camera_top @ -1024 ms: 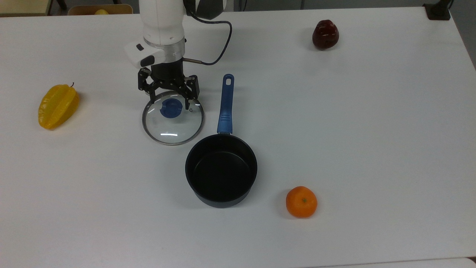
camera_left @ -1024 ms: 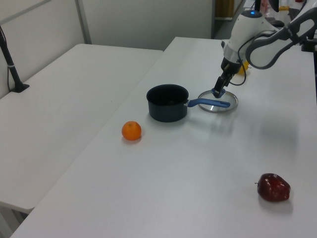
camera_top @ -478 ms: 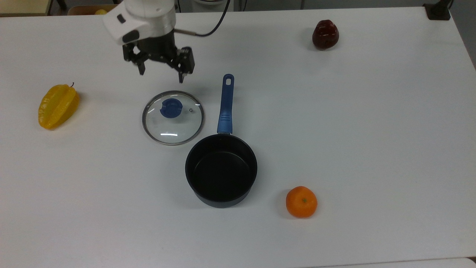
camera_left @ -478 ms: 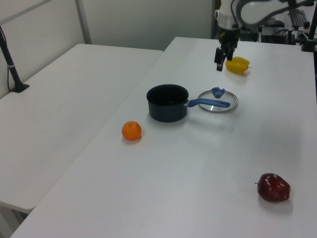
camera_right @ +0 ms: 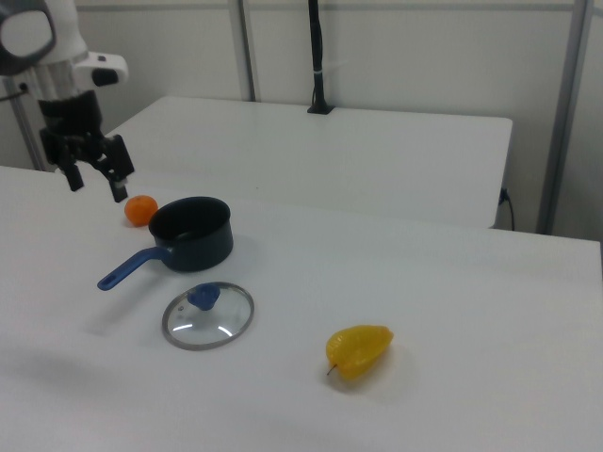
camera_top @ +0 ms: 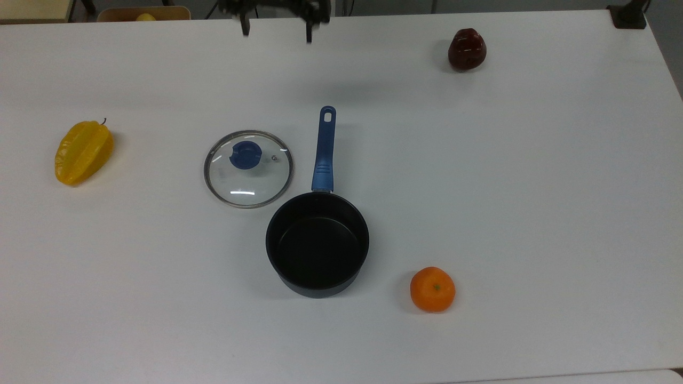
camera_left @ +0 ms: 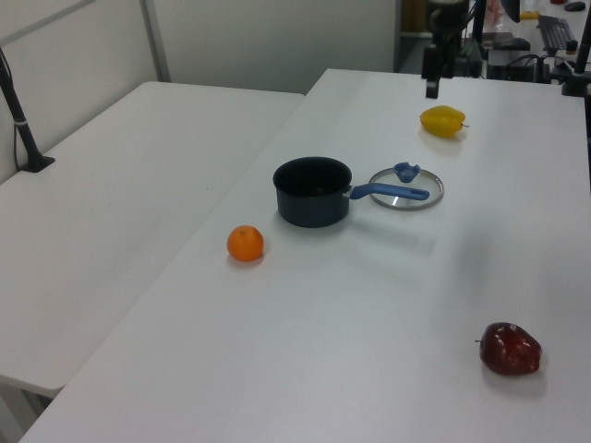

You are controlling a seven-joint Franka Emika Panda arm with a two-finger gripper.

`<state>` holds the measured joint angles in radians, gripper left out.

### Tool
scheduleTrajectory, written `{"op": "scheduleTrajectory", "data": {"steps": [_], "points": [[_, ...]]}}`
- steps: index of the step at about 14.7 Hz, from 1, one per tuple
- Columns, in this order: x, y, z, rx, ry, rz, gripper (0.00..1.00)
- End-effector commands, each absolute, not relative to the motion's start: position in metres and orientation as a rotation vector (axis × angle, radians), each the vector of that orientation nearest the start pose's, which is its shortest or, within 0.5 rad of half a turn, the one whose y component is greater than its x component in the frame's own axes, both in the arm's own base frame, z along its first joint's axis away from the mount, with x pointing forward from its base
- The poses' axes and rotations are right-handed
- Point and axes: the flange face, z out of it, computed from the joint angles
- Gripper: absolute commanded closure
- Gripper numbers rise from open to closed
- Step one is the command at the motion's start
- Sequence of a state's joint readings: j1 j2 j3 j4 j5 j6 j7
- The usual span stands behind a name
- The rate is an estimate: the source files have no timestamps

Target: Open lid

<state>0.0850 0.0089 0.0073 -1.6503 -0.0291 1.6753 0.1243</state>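
Gripper (camera_right: 94, 186) raised well above the table (camera_top: 533, 186), fingers spread apart and empty, pointing down; in the top view at the upper edge (camera_top: 276, 32), in the left view far back near the table's end (camera_left: 431, 83). White arm segment above it in the right view.

White table, bare apart from a few things; a second white table alongside, pale walls and metal posts behind.

Lid (camera_top: 248, 168) flat on the table, knob up, off the saucepan (camera_top: 317, 244) and just beside its blue handle on the top view's left; possibly touching the pan's rim, hard to tell. Saucepan open, nothing inside.

Yellow starfruit (camera_top: 83, 152) well off to the top view's left, orange (camera_top: 433, 289) near the pan at lower right, dark red fruit (camera_top: 467, 49) far at upper right. Nothing between gripper and lid.
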Motion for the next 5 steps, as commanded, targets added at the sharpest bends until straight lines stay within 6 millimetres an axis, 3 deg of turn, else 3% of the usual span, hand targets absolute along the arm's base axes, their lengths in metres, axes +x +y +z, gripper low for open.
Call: {"op": "scheduleTrajectory", "data": {"steps": [1,5], "points": [[0.5338,0.0401,0.6080,-3.130,0.003,0.030,0.00],[0.5315,0.0356,0.6116,-3.136,0.009,0.018,0.00]]}}
